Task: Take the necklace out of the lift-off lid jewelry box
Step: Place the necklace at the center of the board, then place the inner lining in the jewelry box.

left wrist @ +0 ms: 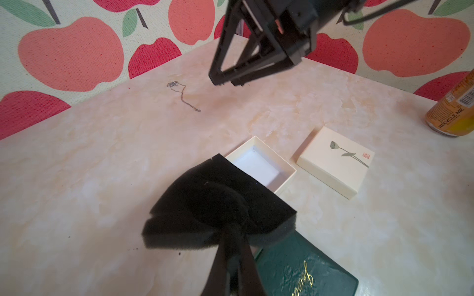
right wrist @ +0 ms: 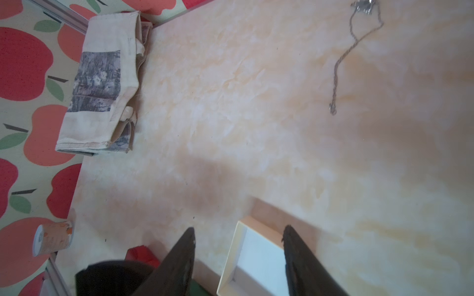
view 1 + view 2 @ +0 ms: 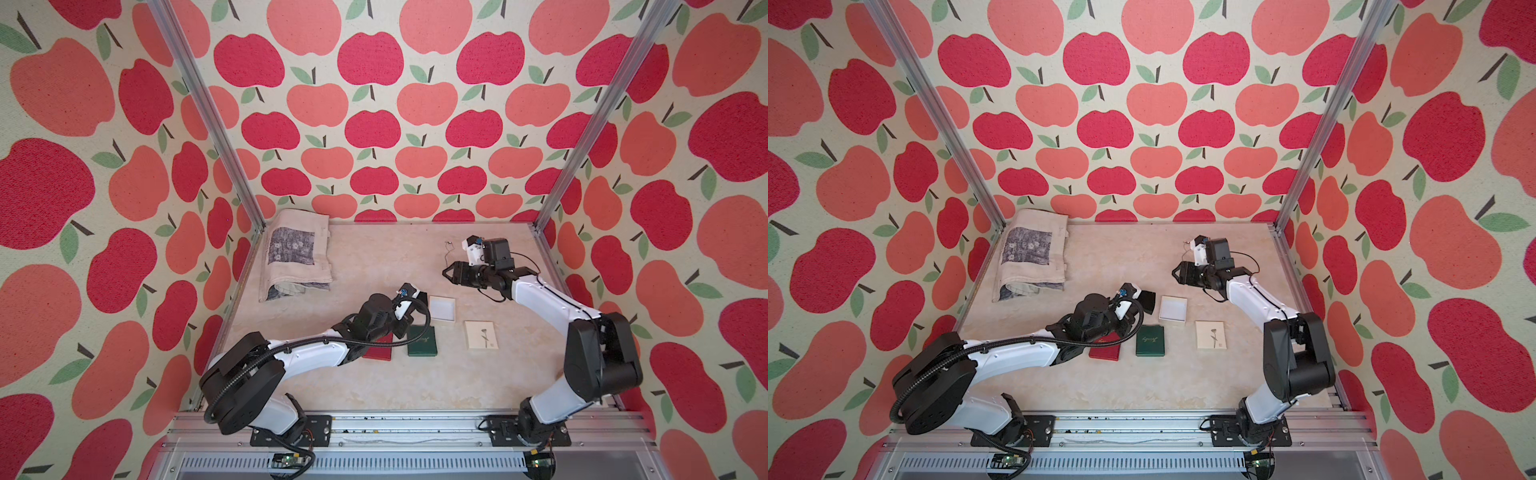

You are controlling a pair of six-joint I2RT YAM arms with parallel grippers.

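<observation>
Your right pincer point(image 2: 238, 229) is wide and empty; the thin silver chain necklace point(image 2: 343, 56) lies ahead, off to one side, its length running away from the tips; your left pincer point(image 1: 234, 235), clamping a black foam pad point(image 1: 205, 200), is nearer

1. An open white box point(image 3: 1173, 308) sits on the marbled table point(image 3: 1100, 386), showing its white inside.
2. Its lid point(image 3: 1211, 334), printed with a flower, lies flat just beside the box, on the right arm's side.
3. The left gripper point(image 3: 1135, 305) clamps a black pad point(image 3: 1147, 300) just beside the box's other edge.
4. A green box point(image 3: 1150, 340) lies near the white box, toward the arm bases. A red box point(image 3: 1105, 351) lies beside it, partly under the left arm.
5. The necklace point(image 3: 1183, 247) lies on the table behind the box, toward the back wall, and the right gripper point(image 3: 1177, 272) hangs between them.
6. A folded cloth point(image 3: 1034, 253) rests well apart from the box, in the back corner.
</observation>
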